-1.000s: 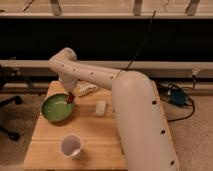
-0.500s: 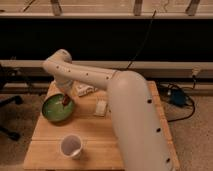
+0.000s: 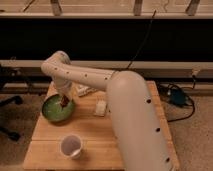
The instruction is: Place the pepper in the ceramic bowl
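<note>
The gripper [image 3: 64,99] hangs over the right side of the green ceramic bowl [image 3: 52,111], pinching the dark red pepper [image 3: 64,101] just above the dish. The bowl sits at the back left of the wooden bench [image 3: 95,137]. A white cup [image 3: 70,146] stands nearer the front, and a small pale block [image 3: 101,107] lies to the bowl's right.

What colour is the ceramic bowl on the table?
Green, seen in the camera view: ceramic bowl, with the gripper over it.
</note>
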